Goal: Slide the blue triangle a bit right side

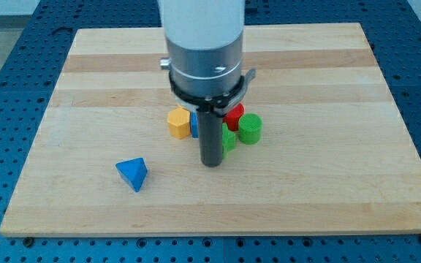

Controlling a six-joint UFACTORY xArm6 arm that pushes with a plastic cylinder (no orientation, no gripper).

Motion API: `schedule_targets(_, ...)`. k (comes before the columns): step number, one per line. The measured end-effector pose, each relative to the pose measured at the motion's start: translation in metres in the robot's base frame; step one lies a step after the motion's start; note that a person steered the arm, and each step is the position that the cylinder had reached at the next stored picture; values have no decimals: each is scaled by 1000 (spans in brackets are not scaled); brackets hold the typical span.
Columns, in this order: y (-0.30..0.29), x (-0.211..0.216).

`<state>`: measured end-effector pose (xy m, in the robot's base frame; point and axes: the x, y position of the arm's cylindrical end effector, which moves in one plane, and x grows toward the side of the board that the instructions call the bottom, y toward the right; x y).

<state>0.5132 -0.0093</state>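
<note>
The blue triangle [133, 174] lies on the wooden board [305, 190] toward the view's lower left. My tip [211, 164] is down on the board to the triangle's right, about a hundred pixels away and not touching it. The rod rises from the tip into the arm's grey and white body at the view's top middle.
A cluster of blocks sits just above and around the rod: a yellow hexagon [179, 123], a blue block [194, 125] mostly hidden, a green block [229, 139] beside the rod, a green cylinder [251, 128] and a red block [234, 115].
</note>
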Motion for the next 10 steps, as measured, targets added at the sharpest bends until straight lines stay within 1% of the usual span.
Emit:
schedule_targets(1, 11, -6)
schedule_targets(2, 11, 22)
schedule_targets(3, -4, 71)
schedule_targets(4, -50, 106)
schedule_targets(5, -90, 105)
schedule_targets(6, -113, 89)
schedule_targets(8, -118, 42)
schedule_targets(9, -117, 35)
schedule_targets(10, -137, 60)
